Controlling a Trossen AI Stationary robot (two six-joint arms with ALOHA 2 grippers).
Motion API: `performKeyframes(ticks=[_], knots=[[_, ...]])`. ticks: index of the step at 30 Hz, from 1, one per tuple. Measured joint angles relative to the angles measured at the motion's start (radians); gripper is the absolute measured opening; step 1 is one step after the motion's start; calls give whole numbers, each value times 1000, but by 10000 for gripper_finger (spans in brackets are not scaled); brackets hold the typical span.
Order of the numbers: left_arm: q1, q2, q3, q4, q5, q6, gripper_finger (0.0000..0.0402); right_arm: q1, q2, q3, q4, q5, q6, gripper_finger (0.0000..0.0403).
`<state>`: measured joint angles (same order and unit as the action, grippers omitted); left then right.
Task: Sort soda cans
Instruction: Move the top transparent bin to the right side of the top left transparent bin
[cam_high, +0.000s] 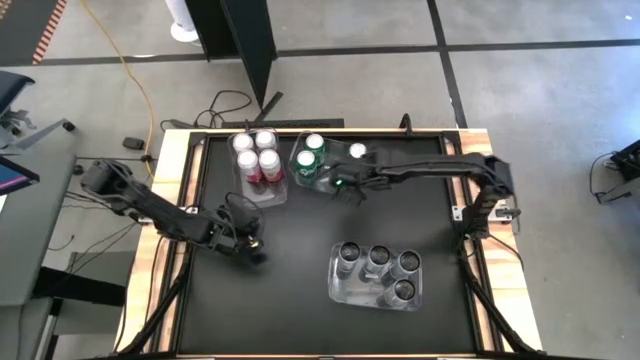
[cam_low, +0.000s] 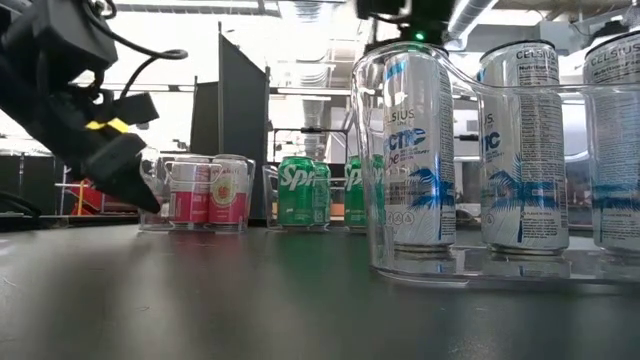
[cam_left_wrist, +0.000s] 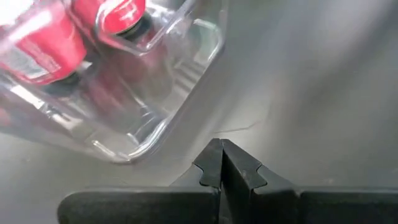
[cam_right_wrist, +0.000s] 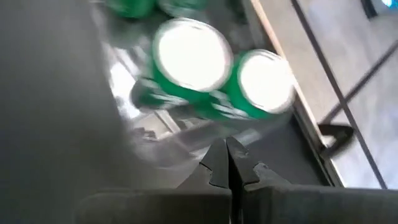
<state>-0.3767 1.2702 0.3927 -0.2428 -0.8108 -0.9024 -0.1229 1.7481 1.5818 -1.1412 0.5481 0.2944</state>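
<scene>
Three clear bins sit on the black tabletop (cam_high: 300, 300). Taking the green bin (cam_high: 300, 175) as landmark: it stands at the far edge and holds the green cans (cam_high: 309, 158), upright, silver tops up; the exact count is hard to tell from above. Just beside it on the left arm's side is the bin (cam_high: 262, 190) with four red-pink cans (cam_high: 258, 156), upright. Well apart from it, toward the near edge, a third bin (cam_high: 345, 290) holds four silver-white cans (cam_high: 378, 262), upright.

The right end effector (cam_high: 345, 184) hangs at the green bin's near edge, its fingers (cam_right_wrist: 219, 163) pressed together and holding nothing. The left end effector (cam_high: 252, 248) sits low over bare tabletop, near-left of the green bin and below the red-pink bin, fingers (cam_left_wrist: 211, 167) also pressed together, empty.
</scene>
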Motion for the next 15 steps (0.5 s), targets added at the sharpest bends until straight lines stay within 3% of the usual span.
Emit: performKeyframes(ticks=[6, 11, 15], knots=[[-5, -23, 0, 35, -9, 37, 0, -98, -155, -191, 130, -46, 22, 0], [-6, -23, 0, 180, -4, 154, 0, -211, -224, -343, 256, -127, -40, 0], [-7, -23, 0, 287, 1, 245, 0, -327, -273, -419, 392, -266, -133, 0]])
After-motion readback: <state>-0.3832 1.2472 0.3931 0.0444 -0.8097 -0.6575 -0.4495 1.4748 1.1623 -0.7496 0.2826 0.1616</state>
